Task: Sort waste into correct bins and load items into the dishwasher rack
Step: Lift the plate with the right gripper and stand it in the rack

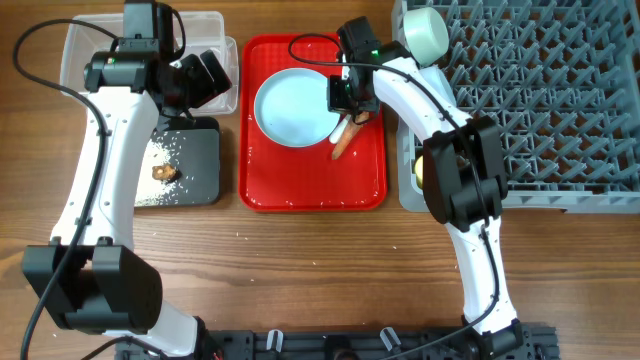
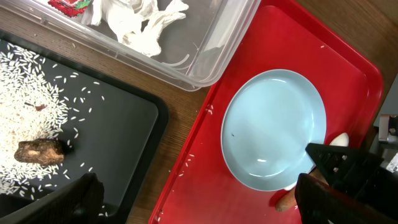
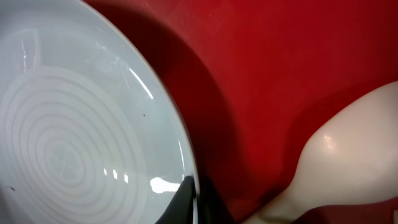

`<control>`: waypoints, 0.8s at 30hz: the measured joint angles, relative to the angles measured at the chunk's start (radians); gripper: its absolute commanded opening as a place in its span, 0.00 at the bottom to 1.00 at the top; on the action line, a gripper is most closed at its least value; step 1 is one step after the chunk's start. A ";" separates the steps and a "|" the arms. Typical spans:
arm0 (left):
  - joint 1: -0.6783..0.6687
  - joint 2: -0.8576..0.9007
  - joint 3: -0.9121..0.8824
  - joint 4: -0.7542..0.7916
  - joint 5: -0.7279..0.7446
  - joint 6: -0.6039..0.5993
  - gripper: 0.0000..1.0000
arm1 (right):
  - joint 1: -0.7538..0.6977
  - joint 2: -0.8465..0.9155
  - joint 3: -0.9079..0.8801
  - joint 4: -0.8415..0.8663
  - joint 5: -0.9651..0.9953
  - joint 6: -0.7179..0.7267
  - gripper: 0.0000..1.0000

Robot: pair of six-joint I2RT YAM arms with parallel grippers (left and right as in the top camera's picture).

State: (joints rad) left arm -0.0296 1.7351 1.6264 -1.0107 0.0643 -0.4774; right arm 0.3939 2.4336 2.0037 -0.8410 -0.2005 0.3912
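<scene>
The light-blue plate point(image 1: 292, 105) lies on the red serving tray point(image 1: 300, 190). My right gripper point(image 1: 346, 96) is at the plate's right rim, and its fingertips point(image 3: 196, 202) pinch that rim point(image 3: 93, 124). The white spoon point(image 3: 348, 155) and the orange-brown stick point(image 1: 343, 140) lie beside the plate, partly under the gripper. My left gripper point(image 1: 200, 78) is open and empty point(image 2: 208, 199), above the gap between the black tray point(image 1: 195, 150) and the red tray. The grey rack point(image 1: 540, 100) holds the pale green-white bowl point(image 1: 425, 35).
The clear tub point(image 2: 211, 56) holds the red-and-white wrapper point(image 2: 68, 5) and white paper point(image 2: 140, 22). The black tray point(image 2: 124, 124) holds loose rice point(image 2: 25, 93) and the brown chunk point(image 2: 40, 151). A few rice grains lie on the red tray and table.
</scene>
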 measured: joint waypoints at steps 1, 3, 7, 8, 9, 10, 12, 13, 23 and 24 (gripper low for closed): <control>0.000 0.000 0.000 0.000 0.000 0.000 1.00 | 0.000 -0.001 0.000 0.000 0.001 0.001 0.04; 0.000 0.000 0.000 0.000 0.000 0.000 1.00 | 0.000 -0.009 0.000 -0.002 0.011 0.000 0.04; 0.000 0.000 0.000 0.000 0.000 0.000 1.00 | -0.012 -0.090 0.000 -0.021 0.064 -0.001 0.04; 0.000 0.000 0.000 0.000 0.000 0.000 1.00 | -0.018 -0.135 0.000 -0.023 0.089 -0.003 0.04; 0.000 0.000 0.000 0.000 0.000 0.000 1.00 | -0.026 -0.200 0.000 -0.026 0.124 -0.004 0.04; 0.000 0.000 0.000 0.000 0.000 0.000 1.00 | -0.034 -0.259 0.000 -0.031 0.159 -0.004 0.04; 0.000 0.000 0.000 0.000 0.000 0.000 1.00 | -0.059 -0.412 0.010 -0.050 0.272 -0.008 0.04; 0.000 0.000 0.000 0.000 0.000 0.000 1.00 | -0.074 -0.472 0.018 -0.057 0.329 -0.011 0.04; 0.000 0.000 0.000 0.000 0.000 0.000 1.00 | -0.209 -0.684 0.037 -0.052 0.985 -0.488 0.04; 0.000 0.000 0.000 0.000 0.000 0.000 1.00 | -0.222 -0.675 0.034 -0.036 1.005 -0.546 0.04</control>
State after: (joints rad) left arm -0.0296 1.7351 1.6264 -1.0107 0.0643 -0.4770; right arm 0.1715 1.7584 2.0377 -0.8768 0.8043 -0.1547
